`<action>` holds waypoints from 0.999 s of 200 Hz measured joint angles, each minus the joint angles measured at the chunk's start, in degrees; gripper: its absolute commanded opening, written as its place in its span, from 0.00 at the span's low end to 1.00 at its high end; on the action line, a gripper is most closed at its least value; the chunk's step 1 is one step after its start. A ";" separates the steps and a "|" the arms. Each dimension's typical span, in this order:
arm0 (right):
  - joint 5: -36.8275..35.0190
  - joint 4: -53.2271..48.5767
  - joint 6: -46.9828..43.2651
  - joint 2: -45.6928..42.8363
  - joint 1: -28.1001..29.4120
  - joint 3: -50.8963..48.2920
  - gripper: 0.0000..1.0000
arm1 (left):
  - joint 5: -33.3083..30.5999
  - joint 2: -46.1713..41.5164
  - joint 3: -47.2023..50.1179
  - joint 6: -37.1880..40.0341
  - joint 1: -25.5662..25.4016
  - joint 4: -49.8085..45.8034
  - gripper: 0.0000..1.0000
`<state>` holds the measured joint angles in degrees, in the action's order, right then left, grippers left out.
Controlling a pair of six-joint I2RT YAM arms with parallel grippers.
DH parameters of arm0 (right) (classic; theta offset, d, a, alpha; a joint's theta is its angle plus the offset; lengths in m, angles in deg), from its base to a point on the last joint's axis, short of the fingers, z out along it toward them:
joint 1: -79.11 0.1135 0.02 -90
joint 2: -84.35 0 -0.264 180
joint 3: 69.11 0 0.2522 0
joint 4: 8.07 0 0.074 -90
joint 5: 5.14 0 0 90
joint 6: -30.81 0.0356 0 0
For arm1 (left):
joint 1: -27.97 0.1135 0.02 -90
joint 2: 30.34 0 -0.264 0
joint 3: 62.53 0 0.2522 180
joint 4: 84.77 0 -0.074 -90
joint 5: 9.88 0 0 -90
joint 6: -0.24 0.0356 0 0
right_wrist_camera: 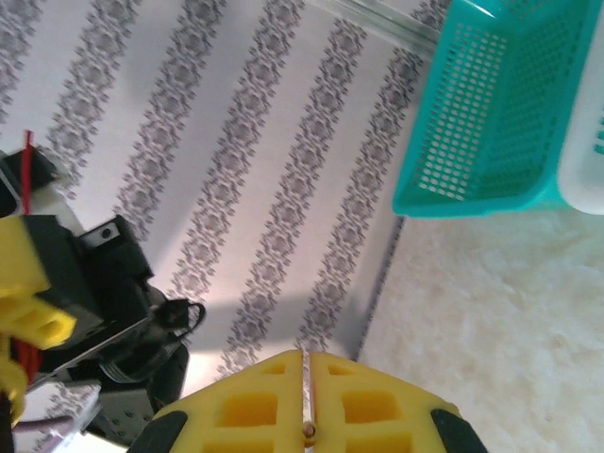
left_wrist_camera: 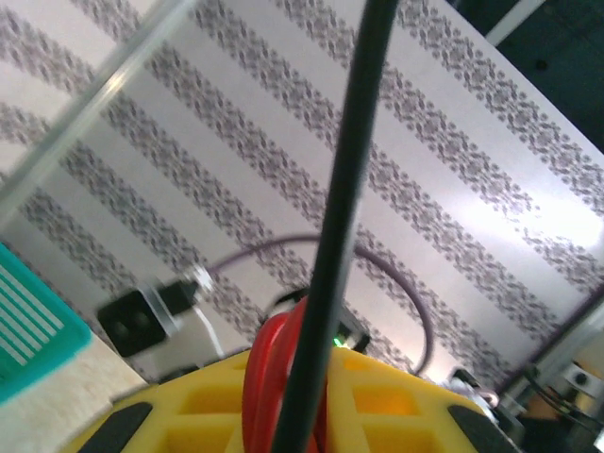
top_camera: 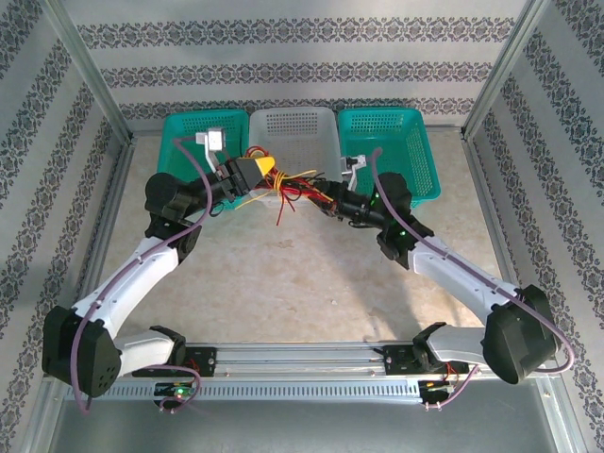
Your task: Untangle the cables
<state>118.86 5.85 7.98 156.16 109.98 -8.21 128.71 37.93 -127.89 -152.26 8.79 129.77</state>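
Note:
The cables (top_camera: pixel 288 195) are a tangle of thin red, yellow and black wires hanging in the air between my two grippers, in front of the white basket (top_camera: pixel 300 127). My left gripper (top_camera: pixel 261 171) holds the tangle's left end. In the left wrist view its yellow fingers (left_wrist_camera: pixel 212 401) are shut on red loops (left_wrist_camera: pixel 264 377), and a black cable (left_wrist_camera: pixel 342 226) runs up across them. My right gripper (top_camera: pixel 322 192) holds the right end. Its yellow fingers (right_wrist_camera: pixel 245 406) are pressed together with one thin wire (right_wrist_camera: pixel 306 396) in the slit.
A teal basket (top_camera: pixel 192 127) stands at the back left and another teal basket (top_camera: pixel 413 156) at the back right, flanking the white one. Patterned walls and metal posts enclose the table. Thick purple arm cables loop over both forearms.

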 measured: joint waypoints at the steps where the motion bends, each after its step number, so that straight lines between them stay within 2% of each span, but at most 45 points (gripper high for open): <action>1: -0.15 0.17 0.11 -0.04 0.09 -0.11 0.00 | -0.28 -0.07 0.04 0.24 0.00 -0.04 0.00; 46: -10.10 8.68 4.98 -0.83 6.32 -7.10 0.00 | -9.75 -0.31 2.21 5.09 -0.22 -3.17 0.00; 77: -16.22 11.61 6.25 -1.14 10.54 -9.94 0.00 | -19.56 -3.69 4.37 8.98 -0.37 -11.10 0.00; 103: -19.30 12.63 6.19 -1.18 13.68 -10.16 0.00 | -25.11 -5.92 5.44 10.86 -0.37 -14.60 0.00; 146: -22.73 12.15 4.85 -1.75 15.54 -10.25 0.00 | -28.65 -6.23 7.34 11.32 -0.22 -16.26 0.00; 200: -26.73 5.70 -0.28 -6.78 18.16 -10.45 0.00 | -30.51 -5.53 7.39 13.09 0.11 -21.64 0.00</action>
<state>92.13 11.55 7.70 149.38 128.14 -18.66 98.20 32.40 -120.50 -139.17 8.90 108.13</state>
